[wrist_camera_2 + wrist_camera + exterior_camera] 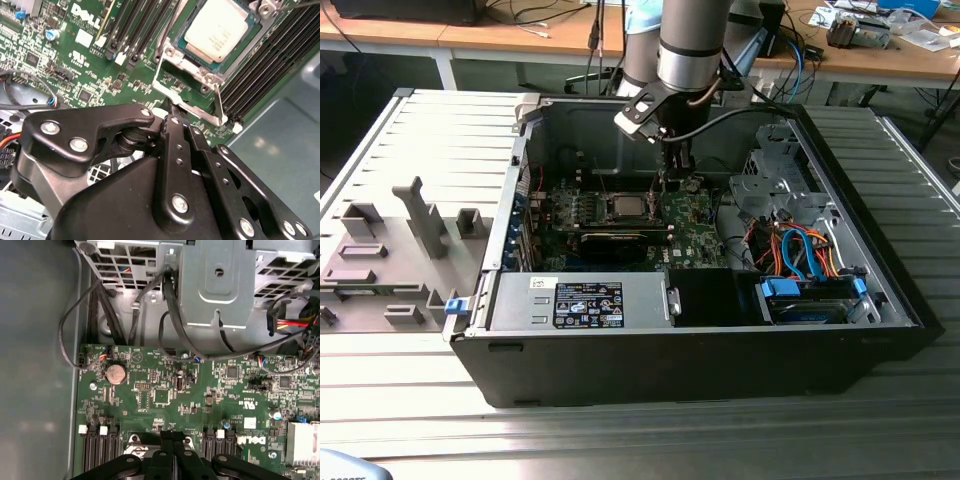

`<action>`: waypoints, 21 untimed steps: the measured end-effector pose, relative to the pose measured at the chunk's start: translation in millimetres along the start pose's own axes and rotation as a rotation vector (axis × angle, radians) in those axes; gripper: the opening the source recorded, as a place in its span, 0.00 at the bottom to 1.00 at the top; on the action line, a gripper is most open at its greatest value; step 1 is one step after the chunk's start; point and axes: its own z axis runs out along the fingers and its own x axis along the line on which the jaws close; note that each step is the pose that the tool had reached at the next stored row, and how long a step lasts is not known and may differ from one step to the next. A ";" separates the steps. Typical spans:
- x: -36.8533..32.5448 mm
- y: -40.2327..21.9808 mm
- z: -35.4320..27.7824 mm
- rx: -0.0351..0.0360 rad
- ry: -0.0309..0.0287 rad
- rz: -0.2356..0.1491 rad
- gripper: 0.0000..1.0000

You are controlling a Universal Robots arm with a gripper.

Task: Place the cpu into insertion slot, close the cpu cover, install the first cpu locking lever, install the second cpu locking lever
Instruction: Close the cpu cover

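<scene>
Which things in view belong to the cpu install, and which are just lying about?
Job: square silver-grey metal cpu, seated; thin silver metal cpu cover frame, open; black claw at its edge.
Bystanders: round silver coin battery; long black memory slots; grey metal drive cage; blue cables.

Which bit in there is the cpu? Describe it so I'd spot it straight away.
Look inside the open black computer case, at the green circuit board on its floor. The cpu is the flat silver-grey square seated between rows of long black slots; unlike the hollow silver cpu cover beside it, its top is solid.
</scene>
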 end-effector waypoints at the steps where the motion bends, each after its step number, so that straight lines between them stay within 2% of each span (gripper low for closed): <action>1: 0.1 -1.2 0.0 0.0000 0.0000 0.000 0.11; 9: 0.6 -8.8 -0.1 0.0004 -0.0001 0.000 0.11; 10: 0.6 -8.8 0.1 0.0057 0.0004 0.000 0.11; 12: 0.6 -8.8 0.4 0.0316 0.0021 -0.001 0.11; 13: 0.6 -8.8 0.5 0.0490 0.0031 -0.002 0.11; 14: 0.6 -9.0 0.4 0.0519 0.0030 -0.002 0.11; 21: 0.9 -12.2 0.7 0.0519 0.0032 -0.002 0.11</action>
